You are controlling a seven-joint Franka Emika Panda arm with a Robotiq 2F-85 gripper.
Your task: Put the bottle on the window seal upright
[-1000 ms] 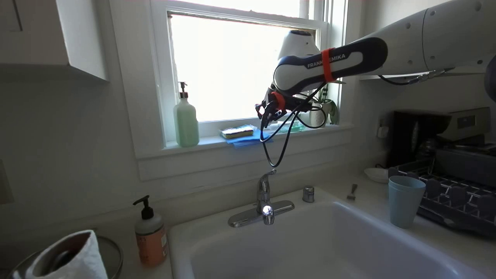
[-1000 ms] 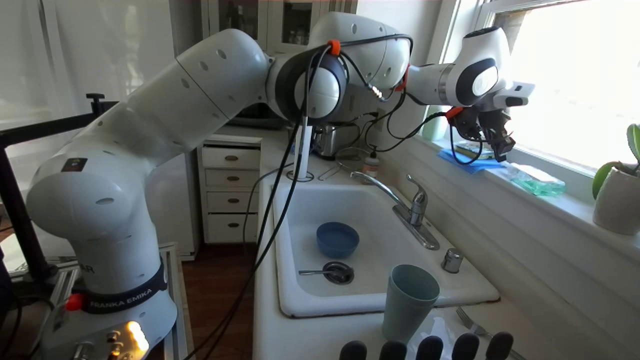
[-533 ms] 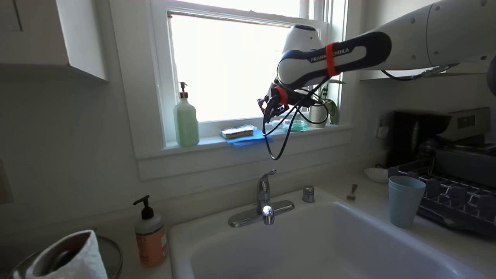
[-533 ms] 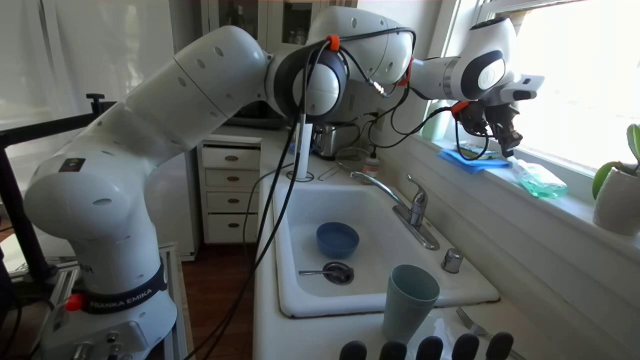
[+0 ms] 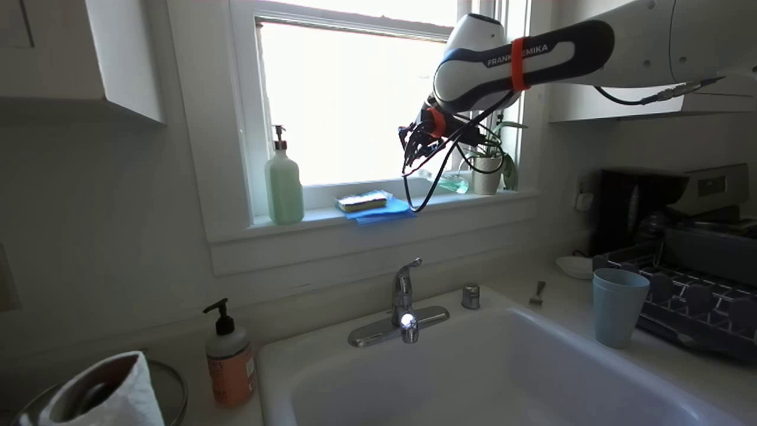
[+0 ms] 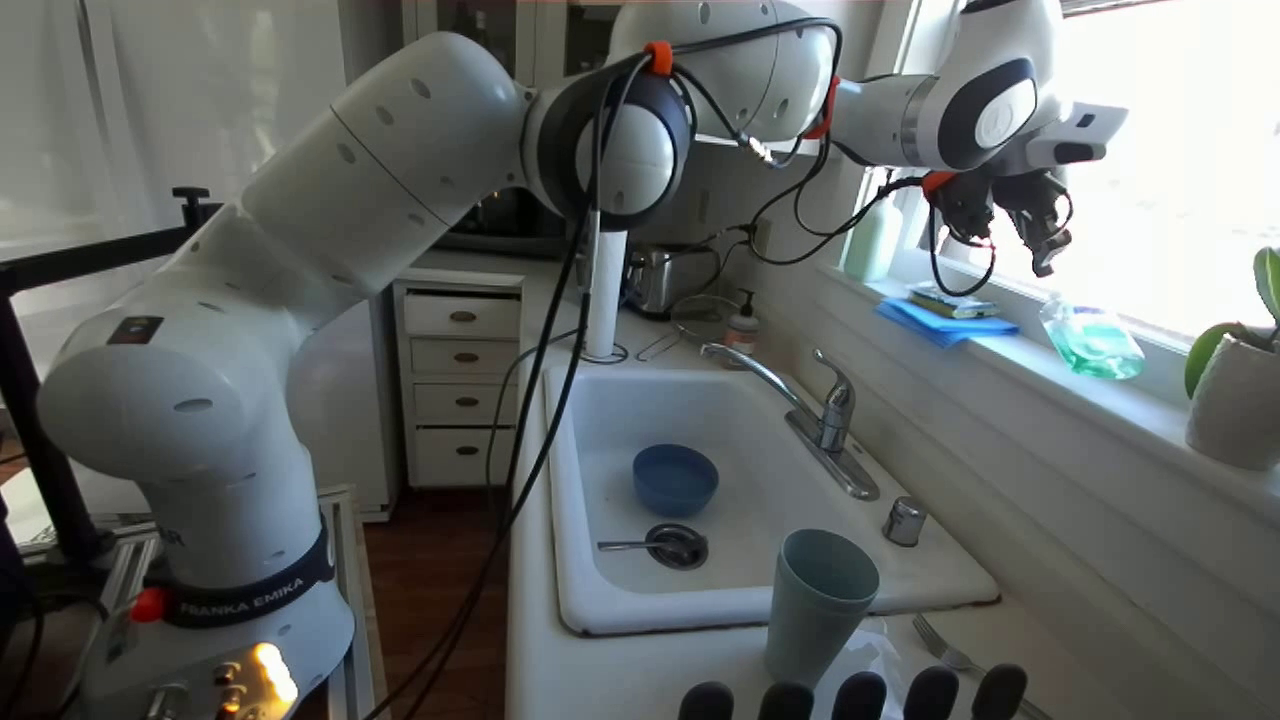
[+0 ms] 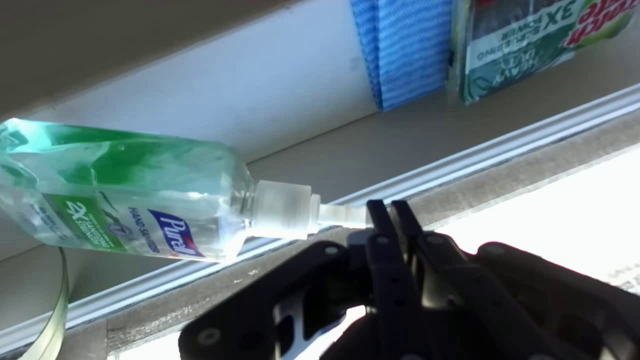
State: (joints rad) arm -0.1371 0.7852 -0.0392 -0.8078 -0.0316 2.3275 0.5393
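The bottle (image 6: 1095,342) is translucent with a teal-green tint and hangs tilted from my gripper (image 6: 1044,268), its neck up towards the fingers and its base a little above the sill. It also shows in an exterior view (image 5: 453,182), partly behind the cables. In the wrist view the bottle (image 7: 150,195) lies across the left side, and my gripper (image 7: 391,206) is shut on the tip of its pale nozzle at the top. The window seal (image 6: 1160,408) is the long white ledge under the bright window and also shows in the wrist view (image 7: 310,85).
A potted plant (image 6: 1237,400) stands on the sill beside the bottle. Blue cloths (image 5: 384,211) with a sponge pack (image 5: 362,202) lie on its other side. A pale green pump bottle (image 5: 285,189) stands at the far end. The faucet (image 5: 402,296) is below.
My gripper has risen and moved towards the plant. The bottle, which lay on the sill, has been lifted by its nozzle end and hangs tilted.
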